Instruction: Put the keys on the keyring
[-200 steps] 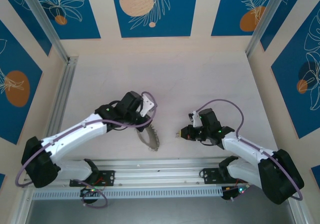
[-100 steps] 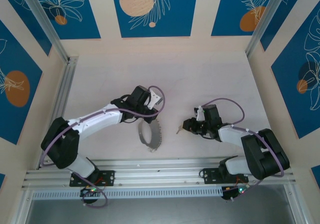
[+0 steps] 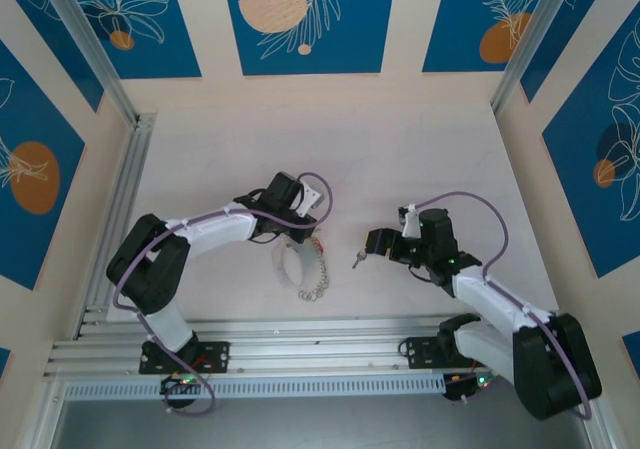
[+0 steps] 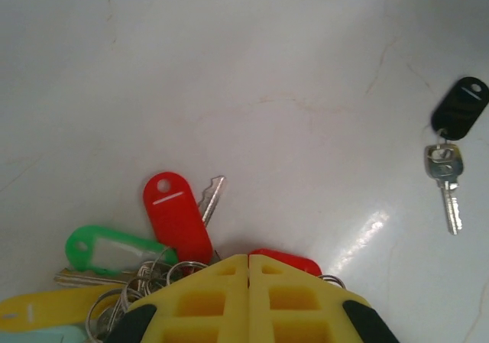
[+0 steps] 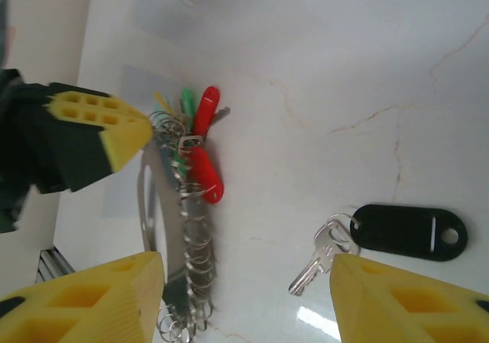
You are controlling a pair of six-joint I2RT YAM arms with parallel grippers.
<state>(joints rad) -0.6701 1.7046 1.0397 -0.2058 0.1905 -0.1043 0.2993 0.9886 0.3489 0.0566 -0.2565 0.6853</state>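
The left hand [image 4: 248, 266], pressed together, pinches the large thin grey metal hoop [image 5: 153, 213]. The right hand [image 5: 244, 282] is spread over the black-tagged silver key [image 5: 405, 232].

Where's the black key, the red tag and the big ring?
black key [image 4: 444, 162], left wrist view, silver head
red tag [image 4: 177, 217], left wrist view, tag's middle
ring [image 5: 159, 205], right wrist view, grey band

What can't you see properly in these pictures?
Right wrist: the keyring is cut off at the lower edge.
Left wrist: the keyring hides behind the left gripper; the yellow tag is cut off at the left edge.
Top: the black key is too small to show its teeth.
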